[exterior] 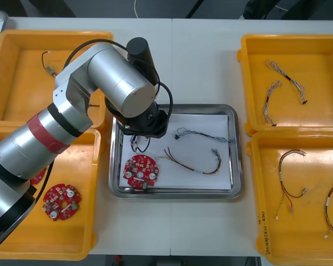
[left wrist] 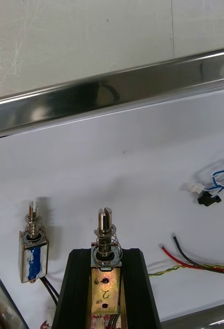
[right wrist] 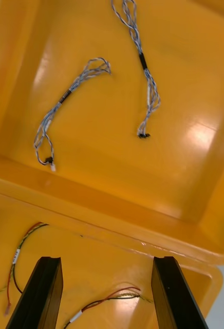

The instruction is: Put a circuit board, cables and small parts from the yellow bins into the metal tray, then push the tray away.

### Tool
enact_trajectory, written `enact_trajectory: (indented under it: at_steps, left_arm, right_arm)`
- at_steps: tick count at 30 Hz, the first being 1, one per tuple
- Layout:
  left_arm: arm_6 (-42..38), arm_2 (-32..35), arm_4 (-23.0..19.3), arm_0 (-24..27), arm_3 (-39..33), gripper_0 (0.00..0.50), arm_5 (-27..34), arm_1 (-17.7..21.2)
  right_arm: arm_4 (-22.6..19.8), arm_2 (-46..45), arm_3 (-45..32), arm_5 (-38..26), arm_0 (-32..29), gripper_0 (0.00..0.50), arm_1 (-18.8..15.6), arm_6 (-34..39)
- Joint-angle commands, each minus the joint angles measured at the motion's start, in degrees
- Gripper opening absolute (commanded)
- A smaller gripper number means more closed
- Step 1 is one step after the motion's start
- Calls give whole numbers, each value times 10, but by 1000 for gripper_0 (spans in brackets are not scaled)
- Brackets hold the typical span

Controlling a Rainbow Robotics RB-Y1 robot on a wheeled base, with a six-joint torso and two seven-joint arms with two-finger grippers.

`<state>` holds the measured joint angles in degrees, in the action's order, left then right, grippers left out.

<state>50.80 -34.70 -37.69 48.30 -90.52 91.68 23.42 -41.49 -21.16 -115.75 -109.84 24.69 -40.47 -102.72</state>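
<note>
My left gripper (exterior: 140, 137) hangs low over the left part of the metal tray (exterior: 236, 160), mostly hidden under its own arm. In the left wrist view it (left wrist: 106, 254) is shut on a small metal part (left wrist: 106, 226) with a spring and pin. A second small metal part (left wrist: 32, 247) lies on the white tray floor beside the fingers. In the tray lie a round red circuit board (exterior: 140, 170), a blue and white cable (exterior: 202, 134) and a red and yellow cable (exterior: 197, 163). My right gripper (right wrist: 106, 262) is open over the right bins.
The near left bin (exterior: 22, 244) holds a circuit board (exterior: 61, 201); the far left bin (exterior: 22, 44) holds a small metal part (exterior: 47, 69). Blue and white cables (exterior: 271, 100) lie in the far right bin (exterior: 250, 83), red and yellow cables (exterior: 288, 177) in the near right bin (exterior: 255, 183).
</note>
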Motion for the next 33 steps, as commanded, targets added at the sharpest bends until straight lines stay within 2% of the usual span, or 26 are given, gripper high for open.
enact_trajectory:
  at_steps: [1,11,14,15,17,18,22,26,33]
  left_arm:
    - [-39,-16,4,21,11,3,-22,-14]
    - [-43,-29,5,21,27,5,-40,-13]
    - [-47,-29,4,21,26,191,-40,-13]
    - [-49,-29,4,21,26,314,-40,-13]
    - [-53,-29,4,21,23,474,-40,-13]
    - [-55,-29,4,21,21,500,-40,-13]
    - [-65,-29,2,21,12,500,-40,-13]
    - [-74,-24,2,21,3,500,-33,-12]
    - [-81,17,-6,21,-50,500,39,-4]
  right_arm:
    - [9,-36,-63,-2,-51,500,-22,29]
    - [16,-76,-122,-2,-118,500,-4,48]
    - [17,-78,-142,-2,-136,500,7,81]
    - [10,-78,-149,-2,-143,500,9,96]
    - [-5,-79,-159,-2,-158,500,14,126]
    - [-13,-79,-164,-2,-165,500,16,143]
    - [-31,-82,-171,-2,-179,500,31,184]
    - [-31,-81,-177,-2,-188,500,45,193]
    - [-33,-82,-177,-2,-210,500,48,198]
